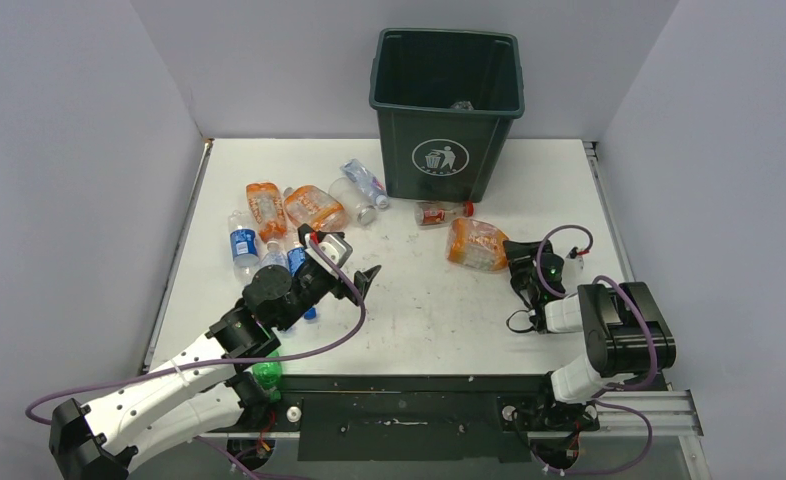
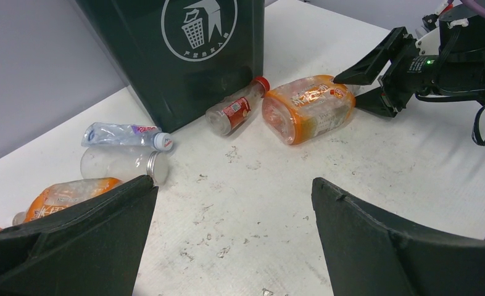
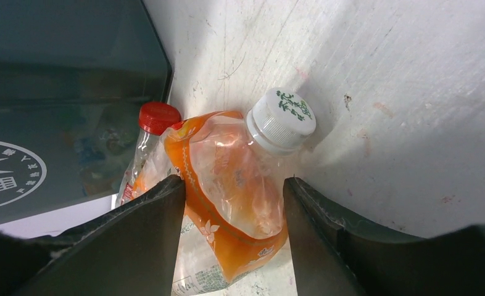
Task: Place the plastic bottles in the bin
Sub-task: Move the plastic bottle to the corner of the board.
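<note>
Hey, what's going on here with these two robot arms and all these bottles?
The robot is clearing plastic bottles into the green bin. The right gripper has its jaws clamped either side of an orange bottle lying on the table by the bin, not yet lifted. The left gripper hovers wide open and empty near the rest of them.

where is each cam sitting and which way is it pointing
Top external: high behind the robot, looking down over the table to the bin; the left arm and right arm show.
Left wrist: low, facing the bin; the open left tool's fingers frame the bottom.
Right wrist: angled down at the orange bottle between the right tool's fingers.
Shared: both wrist views show that orange bottle and the red-capped bottle by the bin.
</note>
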Robot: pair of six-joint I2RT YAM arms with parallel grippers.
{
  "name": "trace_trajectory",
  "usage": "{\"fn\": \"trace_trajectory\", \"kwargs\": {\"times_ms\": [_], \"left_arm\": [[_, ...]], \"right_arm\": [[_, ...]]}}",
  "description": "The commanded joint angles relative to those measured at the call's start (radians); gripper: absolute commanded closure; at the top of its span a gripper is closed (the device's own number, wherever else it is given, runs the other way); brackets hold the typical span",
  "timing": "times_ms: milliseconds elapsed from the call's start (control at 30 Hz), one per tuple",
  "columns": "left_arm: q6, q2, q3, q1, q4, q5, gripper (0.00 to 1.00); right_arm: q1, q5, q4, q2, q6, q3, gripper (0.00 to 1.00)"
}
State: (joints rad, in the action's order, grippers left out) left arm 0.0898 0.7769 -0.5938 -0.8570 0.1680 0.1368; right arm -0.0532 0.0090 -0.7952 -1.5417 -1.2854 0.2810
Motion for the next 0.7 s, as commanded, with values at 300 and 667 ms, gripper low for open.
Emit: {"fn": "trace_trajectory", "kwargs": {"times_ms": [300,667], "left_arm": [[-0.001,-0.013,-0.044,-0.009,0.031,-0.010,0.04],[-0.001,-0.022,-0.043,-0.014,0.030,-0.004,0.04]], "right_arm": [[-0.005,-0.024,0.103,0.145,0.062,-0.059,0.75],[-0.095,-0.081,0.614,0.709,0.383,-0.005,0.84]]}}
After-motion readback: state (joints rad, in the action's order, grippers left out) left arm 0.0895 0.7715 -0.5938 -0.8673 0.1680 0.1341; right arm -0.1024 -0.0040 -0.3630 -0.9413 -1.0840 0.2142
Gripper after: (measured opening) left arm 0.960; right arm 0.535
